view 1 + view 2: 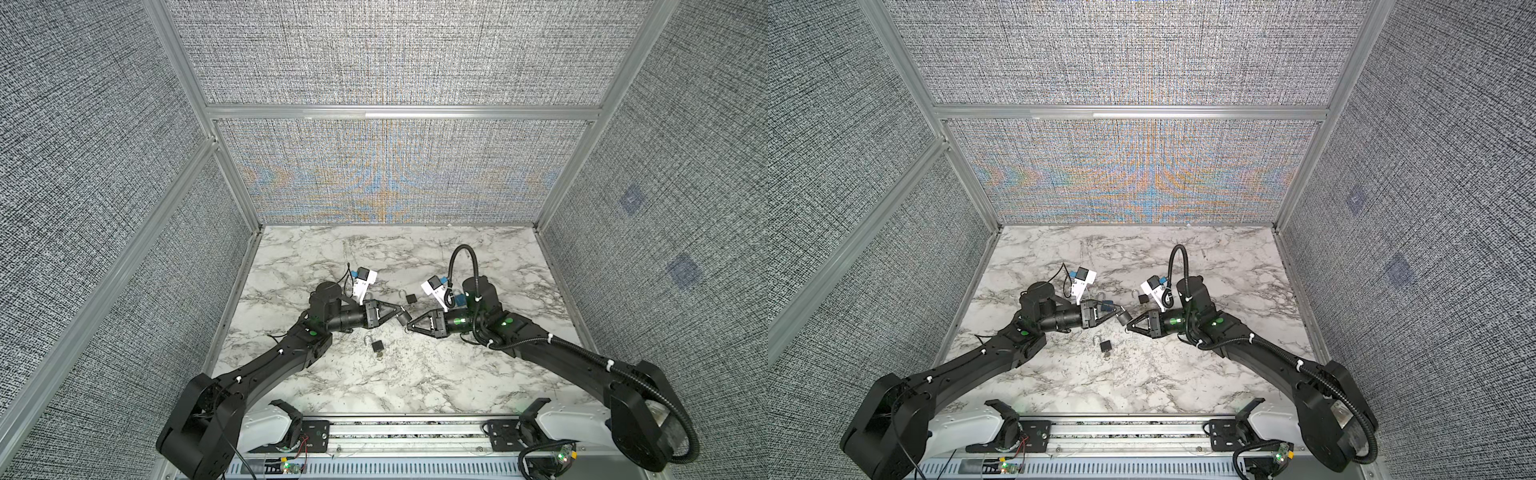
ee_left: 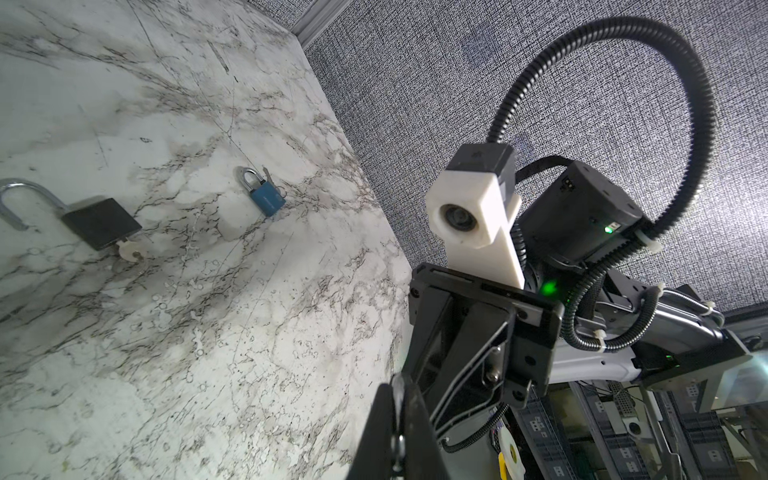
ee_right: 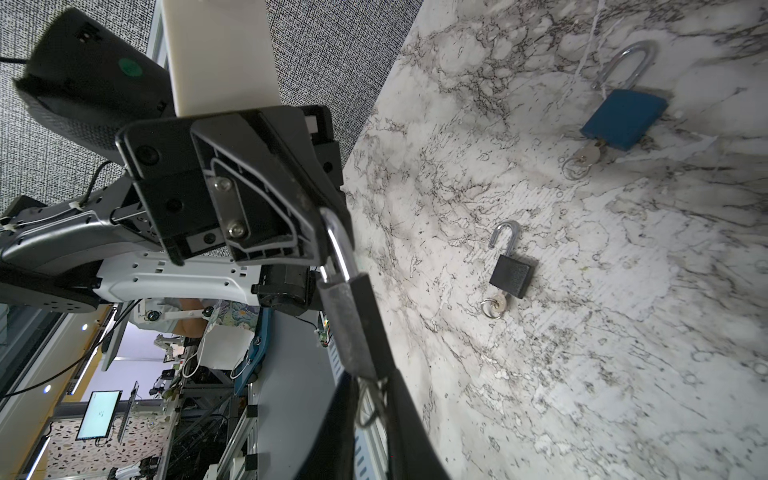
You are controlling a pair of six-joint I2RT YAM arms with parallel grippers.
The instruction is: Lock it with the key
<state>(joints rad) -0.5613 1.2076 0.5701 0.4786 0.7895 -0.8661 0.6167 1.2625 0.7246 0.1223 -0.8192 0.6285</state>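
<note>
Right gripper (image 1: 408,327), nearly closed, pinches key (image 3: 372,384) at base of padlock (image 3: 351,328); left gripper (image 1: 401,310), fully closed, clamps its shackle (image 3: 338,245) above table (image 1: 415,374).

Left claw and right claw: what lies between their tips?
A grey padlock, seen in both top views; the left claw grips its shackle, the right claw is at its key end.

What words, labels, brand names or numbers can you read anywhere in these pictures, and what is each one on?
No text here is legible.
blue metal padlock: faint print on its body, too small to read.
monitor screen behind the rig: content too small to read.
black square padlock lying on the marble: no lettering visible.
dark grey padlock held up off the table: no lettering visible.
</note>
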